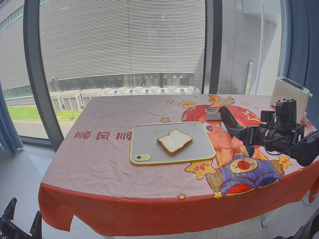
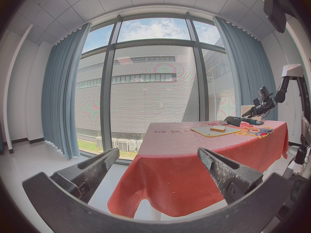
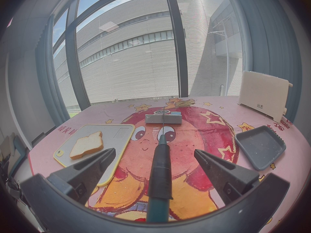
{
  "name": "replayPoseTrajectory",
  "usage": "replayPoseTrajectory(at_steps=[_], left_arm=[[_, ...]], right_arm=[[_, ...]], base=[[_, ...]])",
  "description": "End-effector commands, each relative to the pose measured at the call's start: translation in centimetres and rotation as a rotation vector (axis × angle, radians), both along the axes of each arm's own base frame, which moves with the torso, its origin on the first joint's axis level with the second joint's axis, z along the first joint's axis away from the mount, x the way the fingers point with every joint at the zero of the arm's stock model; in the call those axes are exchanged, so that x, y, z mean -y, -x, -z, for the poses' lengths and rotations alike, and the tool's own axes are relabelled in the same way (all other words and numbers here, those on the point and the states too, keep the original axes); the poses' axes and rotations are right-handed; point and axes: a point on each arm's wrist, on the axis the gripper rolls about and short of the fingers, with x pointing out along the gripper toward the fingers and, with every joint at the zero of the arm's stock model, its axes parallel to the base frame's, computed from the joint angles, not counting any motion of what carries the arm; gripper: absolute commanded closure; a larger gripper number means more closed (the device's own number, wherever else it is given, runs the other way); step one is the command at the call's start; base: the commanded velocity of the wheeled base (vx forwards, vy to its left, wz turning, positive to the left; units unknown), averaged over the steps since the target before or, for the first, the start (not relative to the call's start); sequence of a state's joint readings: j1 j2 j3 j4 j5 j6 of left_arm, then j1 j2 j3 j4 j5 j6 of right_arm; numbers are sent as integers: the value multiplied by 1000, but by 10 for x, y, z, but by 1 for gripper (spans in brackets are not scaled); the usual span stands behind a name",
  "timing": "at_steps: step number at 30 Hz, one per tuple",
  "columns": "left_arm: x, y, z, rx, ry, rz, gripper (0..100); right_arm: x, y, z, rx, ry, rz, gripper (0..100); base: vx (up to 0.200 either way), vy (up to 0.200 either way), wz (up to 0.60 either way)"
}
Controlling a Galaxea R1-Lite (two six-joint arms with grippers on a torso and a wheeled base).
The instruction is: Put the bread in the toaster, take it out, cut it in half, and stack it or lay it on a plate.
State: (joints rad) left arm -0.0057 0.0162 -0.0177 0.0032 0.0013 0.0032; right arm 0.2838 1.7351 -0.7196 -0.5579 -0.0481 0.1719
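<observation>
Abv bread (image 1: 174, 141) free; knife (image 1: 229, 118), holder (image 1: 213, 116) R of board (image 1: 146, 143).

Bread (image 1: 174, 140) lies flat on a board (image 1: 146, 140) at the middle of the tabletop (image 1: 99, 163). A knife (image 1: 228, 119) lies right of the board, its tip at a grey block (image 1: 213, 116). The right gripper (image 1: 245, 136) hangs over the knife's handle. Toaster (image 1: 289, 93): far right corner.

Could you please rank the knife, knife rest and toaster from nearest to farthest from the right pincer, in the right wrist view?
1. Knife: handle within the span of the open right pincer.
2. Knife rest: ahead, at the blade's tip.
3. Toaster: at the table's far edge.
</observation>
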Motion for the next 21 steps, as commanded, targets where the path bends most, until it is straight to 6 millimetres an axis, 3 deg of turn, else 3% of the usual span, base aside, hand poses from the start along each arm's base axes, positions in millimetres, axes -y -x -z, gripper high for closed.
replayPoseTrajectory(at_steps=[1, 21], left_arm=[[0, 0, 5, 0, 0, 0, 0], [0, 0, 5, 0, 2, 3, 0]], right_arm=[[-4, -3, 5, -17, 1, -11, 0], [-3, -12, 13, -38, 4, 1, 0]], base=[[0, 0, 0], [0, 0, 0]])
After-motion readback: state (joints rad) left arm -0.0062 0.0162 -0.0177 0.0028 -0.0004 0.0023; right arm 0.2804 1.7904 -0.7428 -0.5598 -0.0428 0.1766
